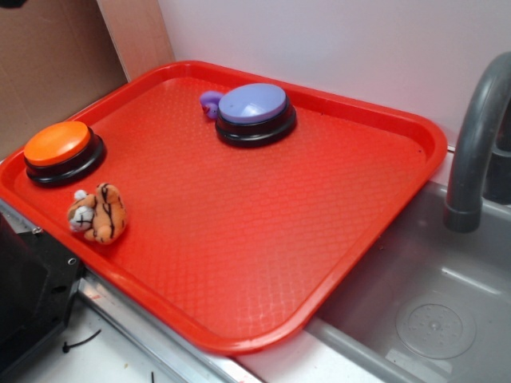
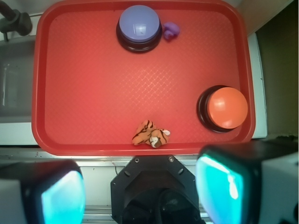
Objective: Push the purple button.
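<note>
The purple button [image 1: 254,112] [image 2: 138,26], a lavender dome on a black round base, stands at the far side of the red tray [image 1: 239,247] [image 2: 93,93]. In the wrist view my gripper [image 2: 140,193] hangs high over the robot's base, well short of the tray's near rim. Its two teal pads [image 2: 63,198] stand wide apart with nothing between them, so it is open. The exterior view does not show the gripper.
An orange button [image 1: 62,152] [image 2: 225,108] of the same shape stands near the tray's edge. A small tiger plush [image 1: 99,214] [image 2: 150,134] lies by the near rim. A small purple toy [image 1: 211,103] [image 2: 171,31] touches the purple button's base. A grey sink [image 1: 431,311] and faucet [image 1: 477,144] flank the tray.
</note>
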You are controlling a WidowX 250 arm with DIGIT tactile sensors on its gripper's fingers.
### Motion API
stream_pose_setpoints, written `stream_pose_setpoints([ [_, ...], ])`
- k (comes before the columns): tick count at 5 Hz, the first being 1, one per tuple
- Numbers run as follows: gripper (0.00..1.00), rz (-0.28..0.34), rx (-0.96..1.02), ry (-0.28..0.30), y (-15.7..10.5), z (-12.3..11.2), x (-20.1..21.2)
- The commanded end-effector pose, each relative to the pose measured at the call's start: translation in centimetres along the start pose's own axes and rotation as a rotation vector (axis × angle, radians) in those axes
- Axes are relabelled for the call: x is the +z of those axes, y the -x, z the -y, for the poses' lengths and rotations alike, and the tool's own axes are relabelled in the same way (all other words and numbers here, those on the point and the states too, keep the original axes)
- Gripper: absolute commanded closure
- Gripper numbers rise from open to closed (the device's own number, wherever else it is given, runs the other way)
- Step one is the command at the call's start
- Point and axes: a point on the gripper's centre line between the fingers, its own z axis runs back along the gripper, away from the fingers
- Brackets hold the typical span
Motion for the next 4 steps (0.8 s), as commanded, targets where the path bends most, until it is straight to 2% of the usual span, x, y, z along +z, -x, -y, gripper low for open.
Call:
stream_pose_setpoints([
  [1, 0.00, 0.000, 0.000, 0.000, 0.0, 0.0, 0.0],
  [2, 0.00, -0.020, -0.016, -0.146, -4.6, -1.3, -5.4],
  [3, 0.00, 0.095, -0.114, -0.052, -9.8, -1.9, -8.9],
  [4, 0.00, 0.121, -0.126, -0.021, -14.7, -2.6, -11.6],
])
